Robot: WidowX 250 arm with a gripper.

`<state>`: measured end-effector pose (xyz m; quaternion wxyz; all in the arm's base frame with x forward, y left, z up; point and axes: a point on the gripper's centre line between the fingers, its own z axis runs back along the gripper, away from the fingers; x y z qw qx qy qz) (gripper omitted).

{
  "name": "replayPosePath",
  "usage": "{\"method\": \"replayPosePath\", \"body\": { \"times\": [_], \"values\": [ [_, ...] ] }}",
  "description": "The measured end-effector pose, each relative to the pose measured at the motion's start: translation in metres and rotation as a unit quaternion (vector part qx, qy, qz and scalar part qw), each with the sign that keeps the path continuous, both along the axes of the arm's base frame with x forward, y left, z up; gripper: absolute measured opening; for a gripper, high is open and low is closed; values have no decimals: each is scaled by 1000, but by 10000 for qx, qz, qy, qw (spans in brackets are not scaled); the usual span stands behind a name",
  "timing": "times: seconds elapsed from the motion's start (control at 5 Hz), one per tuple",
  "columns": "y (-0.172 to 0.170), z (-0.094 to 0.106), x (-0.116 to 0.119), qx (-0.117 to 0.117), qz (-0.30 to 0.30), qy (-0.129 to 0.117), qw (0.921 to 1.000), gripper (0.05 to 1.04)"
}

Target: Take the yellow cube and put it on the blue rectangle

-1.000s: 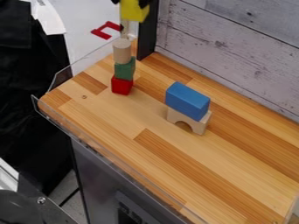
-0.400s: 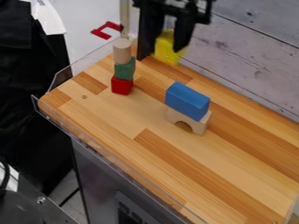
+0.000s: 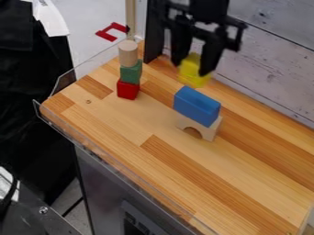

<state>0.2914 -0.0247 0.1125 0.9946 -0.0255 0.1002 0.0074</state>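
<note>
Yellow cube (image 3: 193, 73) is gripped between the fingers (image 3: 211, 59). Lower in view than them, the blue rectangle (image 3: 196, 106) tops a wooden arch (image 3: 212, 130) on the surface (image 3: 153, 160); left of them, a pale cylinder (image 3: 128, 53) tops green (image 3: 130, 73) and red (image 3: 127, 89) blocks.

The fingers (image 3: 197, 66) grip the yellow cube (image 3: 193, 71) near the blue rectangle (image 3: 197, 106).

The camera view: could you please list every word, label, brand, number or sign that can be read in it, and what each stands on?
There is no text that can be read.
Dark panel on the grey front below the tabletop: pale marks, too small to read.
Yellow cube and blue block: no print visible.
</note>
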Motion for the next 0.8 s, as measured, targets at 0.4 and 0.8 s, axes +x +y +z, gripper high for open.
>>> {"method": "replayPosePath", "body": {
  "times": [0.4, 0.8],
  "values": [
    [-4, -20, -2, -301, -77, 205, 9993, 532],
    [-4, -34, -2, -312, -1, 407, 9987, 532]
  ]
}}
